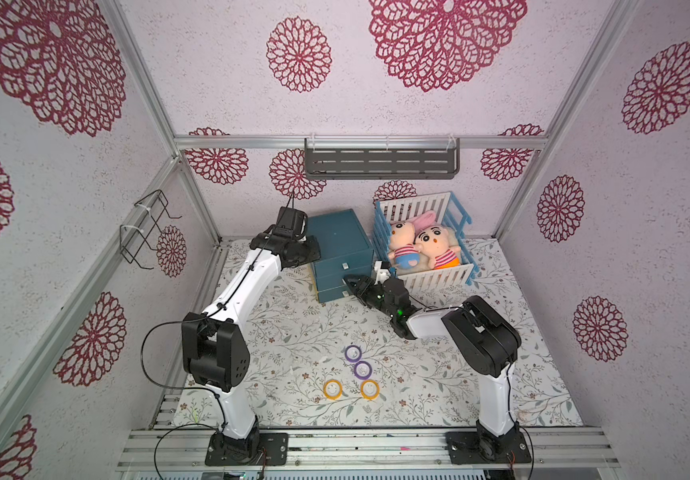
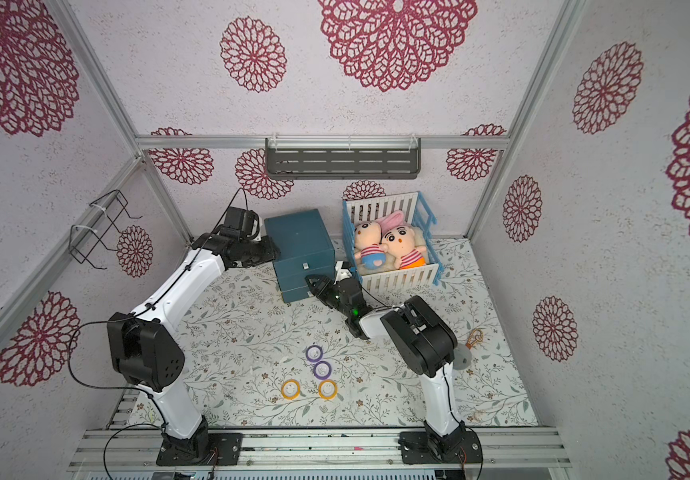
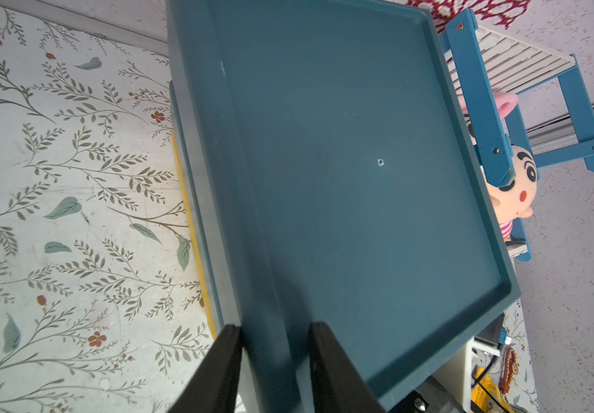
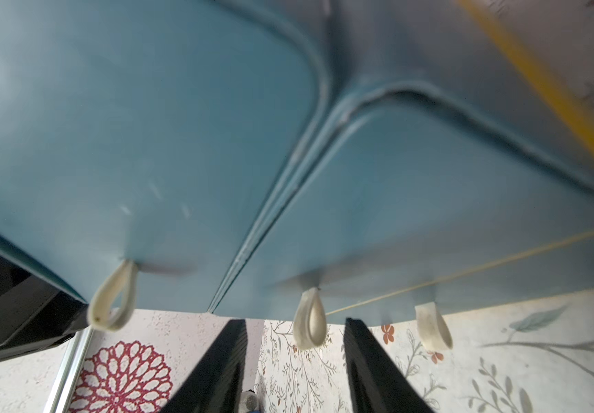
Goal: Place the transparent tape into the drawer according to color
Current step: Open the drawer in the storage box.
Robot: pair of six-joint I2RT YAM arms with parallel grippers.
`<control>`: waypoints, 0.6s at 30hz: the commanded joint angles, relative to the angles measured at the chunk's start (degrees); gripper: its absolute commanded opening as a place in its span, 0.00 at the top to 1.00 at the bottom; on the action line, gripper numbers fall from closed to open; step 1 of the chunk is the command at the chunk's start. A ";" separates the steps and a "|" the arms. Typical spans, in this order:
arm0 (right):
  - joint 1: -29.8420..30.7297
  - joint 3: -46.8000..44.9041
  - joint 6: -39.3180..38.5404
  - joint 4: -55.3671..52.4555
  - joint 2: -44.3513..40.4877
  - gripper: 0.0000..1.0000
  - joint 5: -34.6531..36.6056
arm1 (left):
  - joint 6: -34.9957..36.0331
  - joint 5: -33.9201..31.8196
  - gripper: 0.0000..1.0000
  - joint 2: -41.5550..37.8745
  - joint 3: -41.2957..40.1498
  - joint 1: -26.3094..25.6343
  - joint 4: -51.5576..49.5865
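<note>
1. Two yellow tape rolls (image 1: 332,389) and two purple tape rolls (image 1: 363,369) lie on the table (image 1: 459,374), lower centre in both top views, well apart from the blue cabinet (image 1: 337,237).
2. Mid-frame, the right claw (image 1: 346,281) stands released, its fingers either side of a white drawer loop (image 4: 309,318).
3. The left claw (image 3: 276,329) grasps the blue cabinet by its top rim.
4. Dolls (image 1: 430,249) lie in a cot (image 1: 439,278) right of it.

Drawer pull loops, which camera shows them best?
The right wrist view: all three white pull loops hang close up against the blue drawer fronts. Both top views show only tiny tabs, partly behind the right arm. The left wrist view shows just the cabinet top.
</note>
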 commanded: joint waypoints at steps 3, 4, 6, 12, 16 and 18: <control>-0.45 2.11 1.54 3.39 1.11 0.51 -1.28 | 1.08 0.57 0.63 -0.80 -1.18 0.19 -2.10; -0.45 2.32 1.56 3.31 1.28 0.52 -1.28 | 1.08 0.59 0.63 -0.71 -1.18 0.17 -2.12; -0.49 2.82 1.77 3.31 1.63 0.54 -1.28 | 1.10 0.57 0.63 -0.71 -1.18 0.19 -2.05; -0.49 4.58 1.87 2.78 2.47 0.60 -1.71 | 1.11 0.66 0.63 -0.62 -1.29 0.19 -2.04; -0.53 4.98 2.16 2.73 2.86 0.70 -1.64 | 1.13 0.74 0.63 -0.79 -1.36 0.17 -2.04; -0.53 4.99 2.41 2.81 3.02 0.77 -1.70 | 1.19 0.75 0.63 -0.78 -1.35 0.17 -2.12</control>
